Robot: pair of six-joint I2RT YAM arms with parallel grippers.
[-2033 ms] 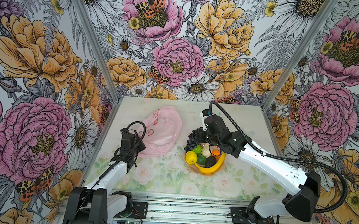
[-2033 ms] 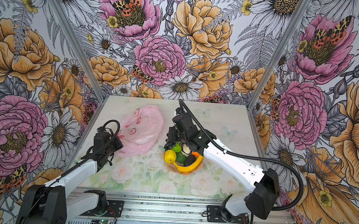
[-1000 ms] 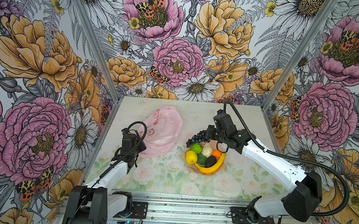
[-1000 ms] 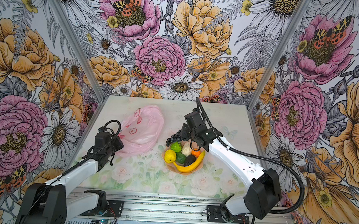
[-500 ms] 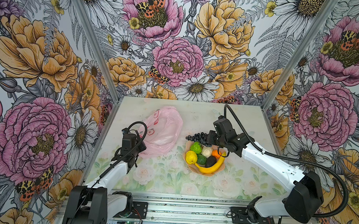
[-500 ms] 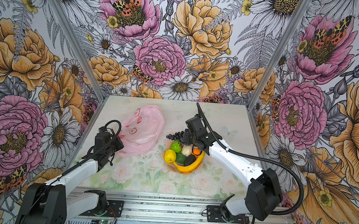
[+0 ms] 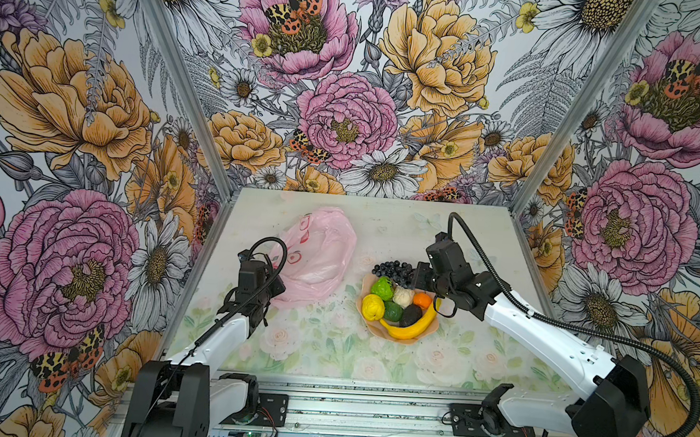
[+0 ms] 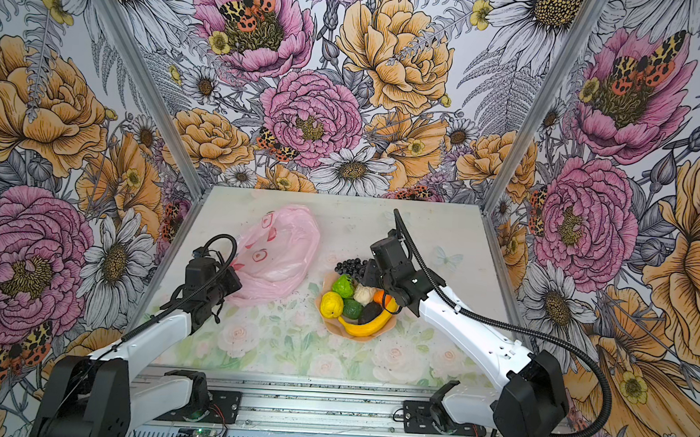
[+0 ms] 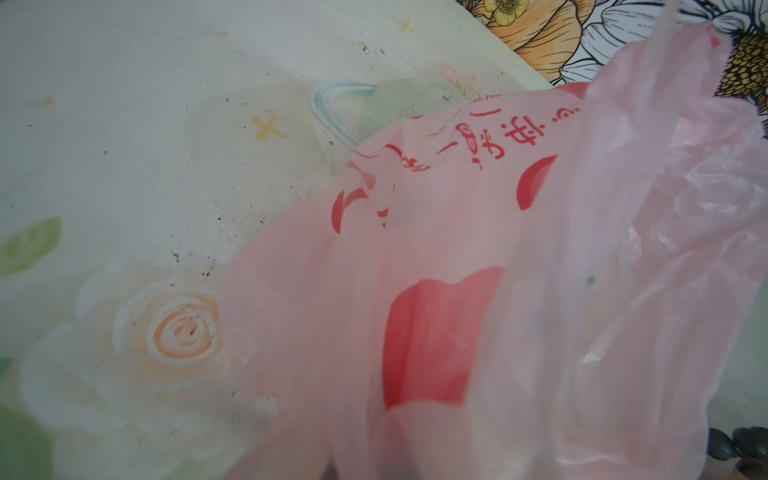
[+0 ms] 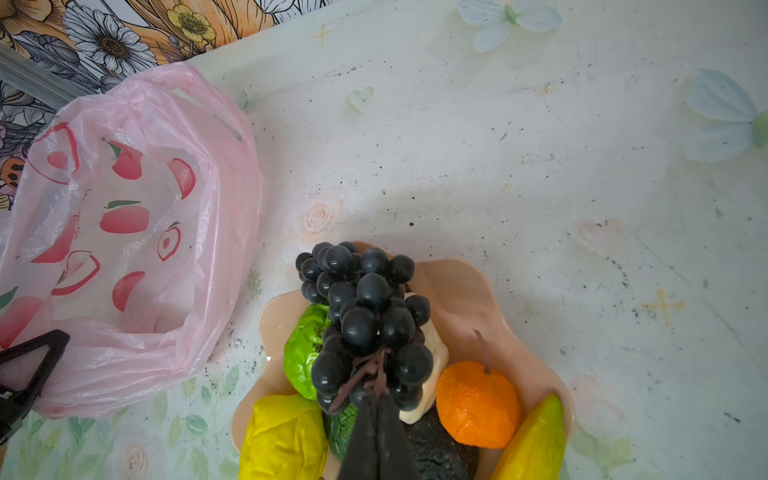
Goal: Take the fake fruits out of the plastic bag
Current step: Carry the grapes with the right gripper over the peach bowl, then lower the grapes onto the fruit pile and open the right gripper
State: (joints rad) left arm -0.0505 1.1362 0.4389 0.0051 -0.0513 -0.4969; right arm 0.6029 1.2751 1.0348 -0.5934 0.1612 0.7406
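Note:
The plastic bag [image 7: 317,251] [image 8: 284,249] lies crumpled at the back left of the table, its mouth open in the right wrist view [image 10: 124,232], and no fruit shows inside it. My left gripper [image 7: 275,285] [image 8: 234,283] is shut on the bag's near edge; pink film [image 9: 498,291] covers its fingers in the left wrist view. My right gripper [image 7: 413,275] [image 10: 376,399] is shut on the stem of the grape bunch [image 7: 393,269] [image 10: 361,299], held over the far rim of the dish. The other fake fruits lie in the dish: banana [image 7: 412,327], lemon [image 7: 372,306], green piece [image 7: 382,288], orange [image 10: 478,403], cream piece [image 7: 402,296], dark avocado [image 7: 411,315].
The peach wavy-edged dish [image 7: 399,337] [image 10: 457,282] stands right of the bag, near the table's middle. Floral walls close in the left, back and right sides. A metal rail [image 7: 370,404] with the arm bases runs along the front edge.
My right gripper has drawn back to the right with the grape bunch, from the dish's left side to its far rim. The left gripper and the bag have stayed put.

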